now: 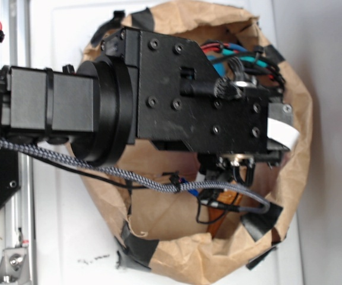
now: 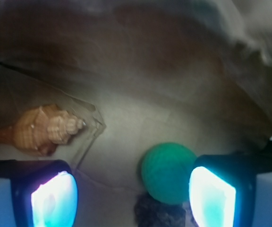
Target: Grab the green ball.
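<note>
The green ball (image 2: 168,172) lies on the floor of the paper bag, low and right of centre in the wrist view, its surface faintly grooved. My gripper (image 2: 133,198) is open, its two glowing pads wide apart. The right pad (image 2: 211,198) sits right beside the ball; the left pad (image 2: 53,201) is far from it. The ball lies between the pads, nearer the right one. In the exterior view the arm (image 1: 183,89) reaches down into the brown paper bag (image 1: 290,178) and hides the ball and the fingers.
A tan spiral seashell (image 2: 41,130) lies on the bag floor at the left. A dark fuzzy lump (image 2: 157,213) sits just below the ball. The bag's crumpled walls (image 2: 174,56) rise all round. Cables (image 1: 129,178) trail under the arm.
</note>
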Robot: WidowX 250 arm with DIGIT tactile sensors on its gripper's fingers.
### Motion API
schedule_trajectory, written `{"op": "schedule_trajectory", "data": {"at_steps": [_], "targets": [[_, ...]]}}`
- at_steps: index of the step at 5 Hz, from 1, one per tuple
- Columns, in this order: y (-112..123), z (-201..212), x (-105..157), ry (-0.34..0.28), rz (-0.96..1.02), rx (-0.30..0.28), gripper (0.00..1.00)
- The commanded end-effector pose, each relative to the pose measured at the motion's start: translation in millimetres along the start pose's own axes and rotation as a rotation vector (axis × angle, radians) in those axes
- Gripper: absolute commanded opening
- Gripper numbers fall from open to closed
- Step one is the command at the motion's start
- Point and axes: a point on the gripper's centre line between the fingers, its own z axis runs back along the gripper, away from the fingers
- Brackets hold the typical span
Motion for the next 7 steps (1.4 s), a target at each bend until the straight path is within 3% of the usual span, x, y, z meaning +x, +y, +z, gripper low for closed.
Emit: {"op": "schedule_trajectory", "data": {"at_steps": [1,2,3,6,7], "targets": [[4,-4,7,-0.072,-0.002,-0.014,1.0],[7,-10,7,-0.102,-0.042,-0.056,1.0],[11,-21,6,-0.092,-0.072,-0.062,1.0],[31,-58,1,-0.033,-0.068,-0.04,1.0],[32,-59,1,-0.04,-0.054,-0.03,0.0]]}}
